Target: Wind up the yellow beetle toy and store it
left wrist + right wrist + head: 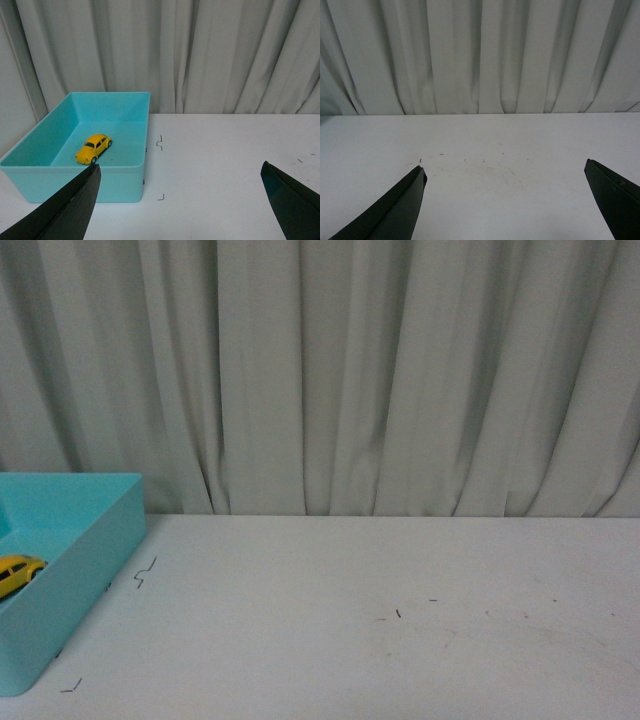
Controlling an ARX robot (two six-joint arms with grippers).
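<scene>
While both tools (180, 200) (505, 200) gape empty, the yellow beetle toy (93, 148) sits inside the turquoise bin (125, 185), clear of its walls.

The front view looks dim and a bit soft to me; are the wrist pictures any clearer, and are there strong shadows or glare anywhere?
Front view: dim, soft, greenish cast; the yellow beetle toy is cut off at the edge. Left wrist view: brighter and sharper, showing the toy in the turquoise bin clearly, though the dark fingers are blurred. Right wrist view: even light on the table, no glare, no hard shadows.
</scene>
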